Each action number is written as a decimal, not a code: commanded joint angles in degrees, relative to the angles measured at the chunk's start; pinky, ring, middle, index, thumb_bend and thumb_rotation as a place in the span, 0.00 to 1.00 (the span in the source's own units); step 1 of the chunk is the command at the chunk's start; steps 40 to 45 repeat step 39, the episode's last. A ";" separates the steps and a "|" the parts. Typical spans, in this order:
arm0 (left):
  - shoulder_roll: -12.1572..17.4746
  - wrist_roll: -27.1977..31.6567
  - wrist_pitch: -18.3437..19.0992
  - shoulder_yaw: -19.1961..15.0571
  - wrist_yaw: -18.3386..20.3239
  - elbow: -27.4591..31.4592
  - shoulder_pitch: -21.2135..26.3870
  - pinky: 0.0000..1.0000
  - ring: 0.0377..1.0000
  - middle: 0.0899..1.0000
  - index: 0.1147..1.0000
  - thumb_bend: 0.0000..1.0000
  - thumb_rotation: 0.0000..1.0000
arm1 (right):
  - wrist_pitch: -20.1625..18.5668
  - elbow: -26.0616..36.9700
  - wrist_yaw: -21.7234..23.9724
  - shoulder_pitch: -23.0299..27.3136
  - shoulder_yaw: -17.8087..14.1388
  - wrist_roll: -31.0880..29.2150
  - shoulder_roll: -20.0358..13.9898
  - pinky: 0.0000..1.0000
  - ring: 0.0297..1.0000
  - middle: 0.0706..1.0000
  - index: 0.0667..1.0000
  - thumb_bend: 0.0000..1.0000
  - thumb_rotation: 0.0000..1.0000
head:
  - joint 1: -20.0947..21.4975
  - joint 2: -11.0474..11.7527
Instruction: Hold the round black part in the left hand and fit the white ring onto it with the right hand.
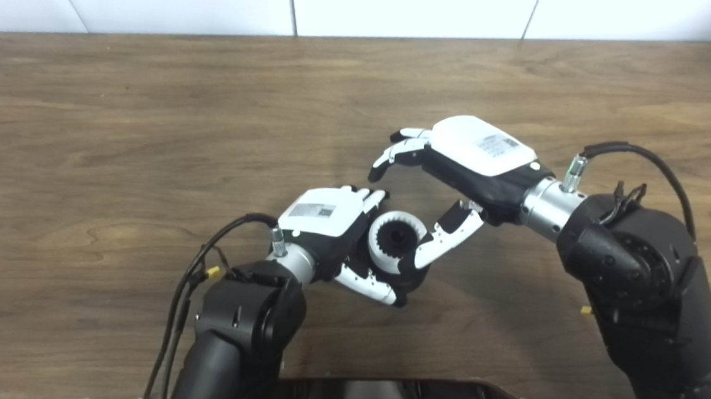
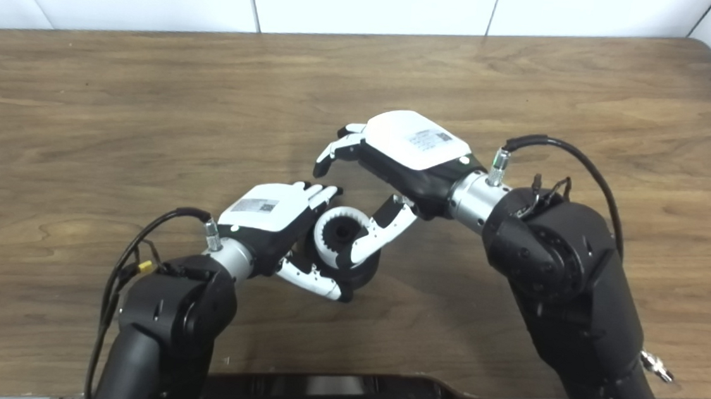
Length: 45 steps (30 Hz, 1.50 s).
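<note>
Left robot hand (image 1: 333,236) is open beside toothed white ring (image 1: 395,241) on wood-grain table (image 1: 144,145).

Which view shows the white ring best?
The left eye view: the white ring shows nearly its whole toothed face, and the right hand thumb covers only its right edge. In the right eye view, that thumb lies across more of the ring.

The bench (image 1: 146,113) was brown woodgrain; on it, the ring (image 1: 395,241) was white and toothed, the round part (image 1: 416,279) black.
</note>
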<state>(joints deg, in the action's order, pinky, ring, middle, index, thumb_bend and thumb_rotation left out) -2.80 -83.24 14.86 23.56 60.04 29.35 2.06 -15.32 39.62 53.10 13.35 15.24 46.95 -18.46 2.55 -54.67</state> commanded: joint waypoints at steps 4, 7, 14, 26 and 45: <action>0.62 -4.82 -1.02 -3.26 6.97 1.47 1.41 1.00 1.00 1.00 1.00 1.00 0.49 | -0.41 2.14 -1.34 0.91 -1.26 0.22 -0.49 0.84 0.91 0.81 0.76 1.00 0.45 | 0.06 0.34; 0.27 -4.67 -2.36 -4.89 9.42 3.55 2.56 1.00 1.00 1.00 1.00 1.00 0.44 | -0.33 2.16 -1.52 0.58 -1.43 0.06 -0.57 0.83 0.91 0.82 0.76 1.00 0.45 | 0.05 0.55; 0.52 -0.41 -2.08 -8.18 12.69 8.81 6.35 1.00 1.00 1.00 1.00 1.00 0.42 | -0.35 1.72 -1.88 0.61 -2.20 -0.25 -0.71 0.86 0.92 0.83 0.75 1.00 0.45 | -0.33 1.20; 14.18 18.78 12.04 -10.95 12.72 14.07 13.39 1.00 1.00 1.00 1.00 1.00 0.54 | -6.11 2.35 -0.19 1.64 -7.86 -3.84 -2.73 0.89 0.97 0.90 0.80 1.00 0.48 | -1.35 1.88; 11.90 42.53 11.84 -25.82 -3.97 10.18 5.71 0.88 0.99 1.00 1.00 0.77 0.86 | -11.32 4.57 -8.35 -10.31 -22.04 -16.77 0.84 0.82 0.88 0.88 0.87 0.70 0.74 | -0.43 2.40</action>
